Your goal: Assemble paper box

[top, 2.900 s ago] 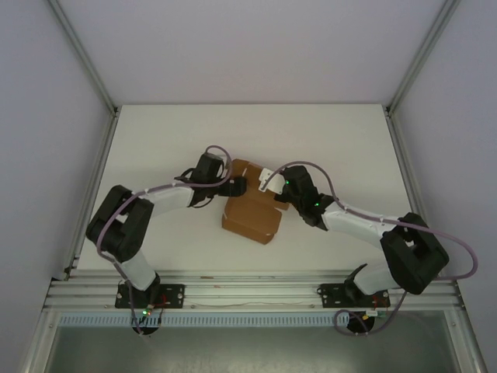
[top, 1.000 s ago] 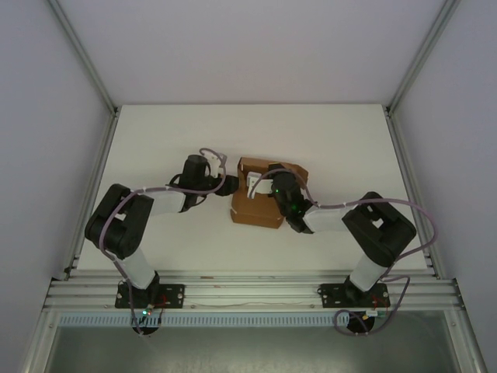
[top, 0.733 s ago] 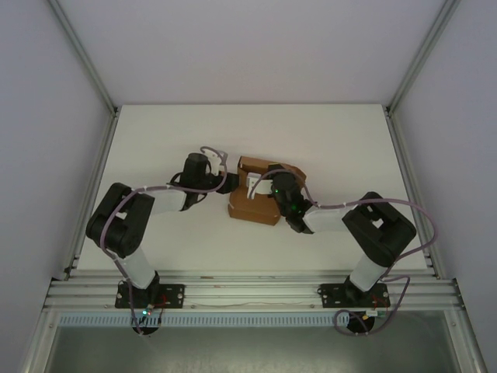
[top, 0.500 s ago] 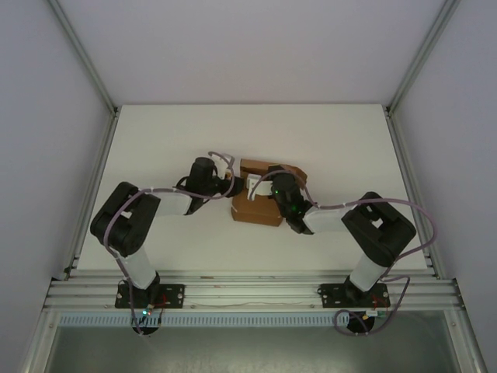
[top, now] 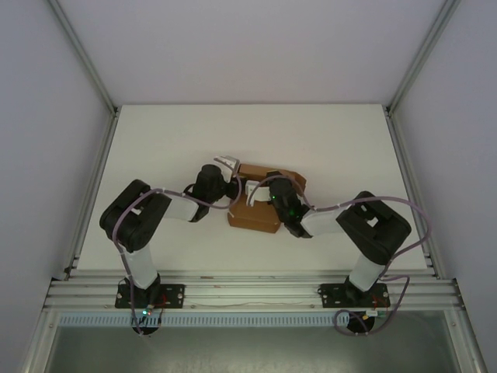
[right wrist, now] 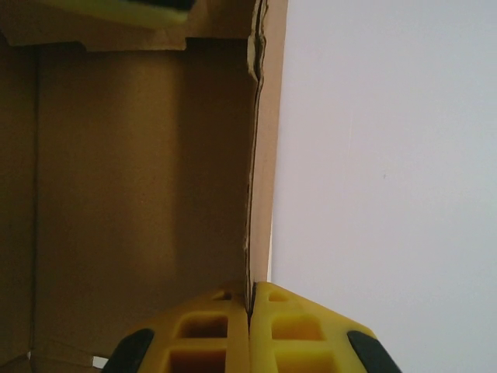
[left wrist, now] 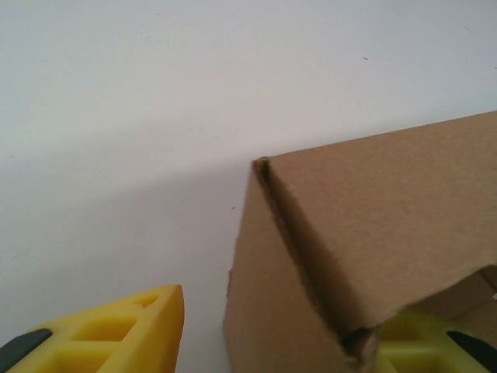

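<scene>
Paper box (top: 256, 211) sat half-formed mid-table between the arms. The left gripper (left wrist: 279, 330) straddled a corner wall with its jaws partly apart, and an off-square squeeze there could have buckled the fold. The right gripper (right wrist: 250, 311) pinched a thin side wall flat, which might have torn or slipped, though bare table (top: 155, 140) lay open all around.

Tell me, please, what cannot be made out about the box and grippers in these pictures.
- Top external: the flaps of the paper box, hidden under both wrists.
- Left wrist: whether the far finger of the left gripper touches cardboard; the box wall covers it.
- Right wrist: how deep the wall sits in the right gripper; its fingers cover it.
</scene>
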Tool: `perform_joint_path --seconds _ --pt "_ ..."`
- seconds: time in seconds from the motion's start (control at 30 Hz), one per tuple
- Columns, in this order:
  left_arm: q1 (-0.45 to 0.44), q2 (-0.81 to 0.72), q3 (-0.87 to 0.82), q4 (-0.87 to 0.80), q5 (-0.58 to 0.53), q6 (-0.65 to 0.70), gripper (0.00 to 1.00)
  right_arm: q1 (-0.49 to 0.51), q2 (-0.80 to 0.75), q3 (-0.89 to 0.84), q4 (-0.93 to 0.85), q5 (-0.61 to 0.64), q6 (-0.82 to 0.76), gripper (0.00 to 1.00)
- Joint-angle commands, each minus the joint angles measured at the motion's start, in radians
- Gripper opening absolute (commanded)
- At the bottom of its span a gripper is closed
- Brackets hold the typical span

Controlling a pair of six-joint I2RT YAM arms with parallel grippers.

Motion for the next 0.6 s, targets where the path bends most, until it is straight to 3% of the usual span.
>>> perform_joint_path --seconds 0.0,0.2,0.33,0.47,0.5,0.57 --pt "-0.018 0.033 0.009 0.062 -0.058 0.022 0.46 0.022 0.045 -0.016 -0.083 0.015 -0.007 0.0" --pt "-0.058 0.06 0.023 0.08 -0.227 0.033 0.21 0.042 0.014 -0.007 -0.117 0.031 0.069 0.0" --pt "-0.066 0.071 0.019 0.105 -0.26 0.046 0.05 0.046 -0.043 -0.009 -0.177 0.02 0.18 0.0" --pt "-0.074 0.057 0.0 0.123 -0.244 0.07 0.0 0.046 -0.15 0.026 -0.353 0.016 0.398 0.27" --pt "-0.074 0.053 -0.006 0.127 -0.234 0.075 0.0 0.044 -0.188 0.032 -0.407 -0.005 0.452 0.4" --pt "-0.077 0.051 -0.014 0.138 -0.21 0.093 0.0 0.044 -0.269 0.03 -0.505 -0.072 0.563 0.88"
